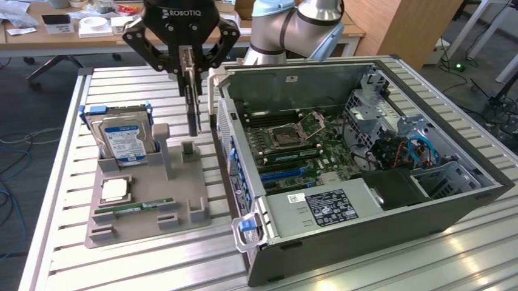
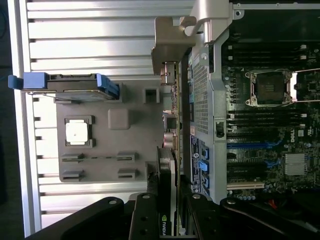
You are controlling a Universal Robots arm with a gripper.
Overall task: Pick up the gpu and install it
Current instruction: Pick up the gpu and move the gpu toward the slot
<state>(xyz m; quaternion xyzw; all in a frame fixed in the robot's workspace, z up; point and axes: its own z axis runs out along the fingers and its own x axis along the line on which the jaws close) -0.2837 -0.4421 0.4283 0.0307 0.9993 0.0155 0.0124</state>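
**You're holding the gpu up beside the case**

The jaws are pinching the gpu [image 1: 193, 104] by its upper edge. The card is hanging upright and edge-down over the side of the tray [image 1: 145, 229] nearest the case [image 1: 421, 203], toward the far edge of the bench [image 1: 121, 270]. In the exterior view it is sitting between the hard drive [image 1: 123, 142] and the open case, and it looks to be hanging well above the tray.

By my reading, you're carrying a card that is already out of the tray but not yet over the board [image 1: 304, 148]. To do this well:

- You should be keeping the card plumb, because a thin card gripped at one edge is apt to swing.
- You should be moving slowly while the case wall is running so close beside it.
- You should be keeping the lower edge above the tray post [image 1: 160, 148] and the case rim.

Some things are hiding from you:

- The card is presenting only its thin edge in both views, so I can't make out the contact edge or which end is carrying the bracket.
- The frame is cutting off the jaws in the wrist view.
- The case wall is partly covering the blue slots [image 1: 279, 176].
- The gap between card and tray is hard to judge, dark against grey.
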